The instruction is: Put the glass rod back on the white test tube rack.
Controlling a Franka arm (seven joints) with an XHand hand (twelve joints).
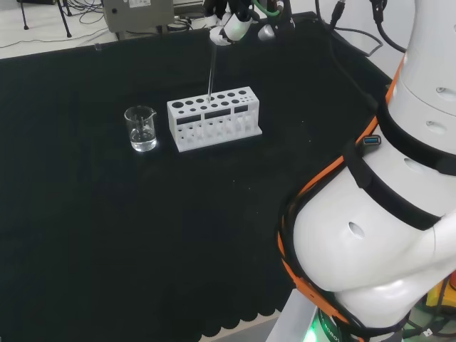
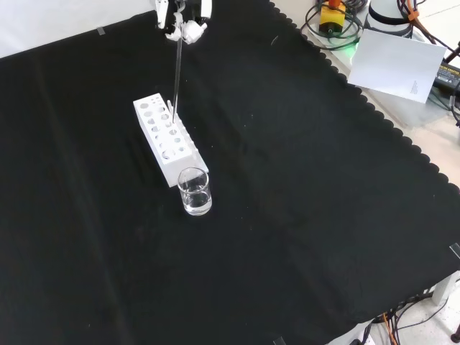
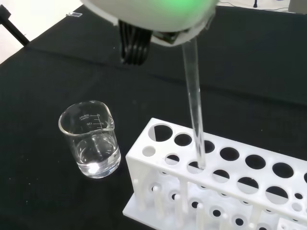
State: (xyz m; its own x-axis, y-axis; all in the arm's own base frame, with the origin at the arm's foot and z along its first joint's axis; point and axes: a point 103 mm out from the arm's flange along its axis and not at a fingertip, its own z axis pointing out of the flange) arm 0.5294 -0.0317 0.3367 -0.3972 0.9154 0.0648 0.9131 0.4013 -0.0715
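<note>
Wrist view: clear, slender glass rod (image 3: 194, 100) above white rack (image 3: 230, 177).

Arm links (image 1: 370, 242), right side of the head view: glossy white, rounded shells with small oval recesses. Black bands encircle the joints; orange seams run along the link edges. A blue connector port sits at one black band. Hand (image 1: 239, 25), upper centre of the head view: white segments with black parts, black cables trailing behind.

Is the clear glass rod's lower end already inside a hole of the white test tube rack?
No: the clear glass rod is still above the white test tube rack.
</note>
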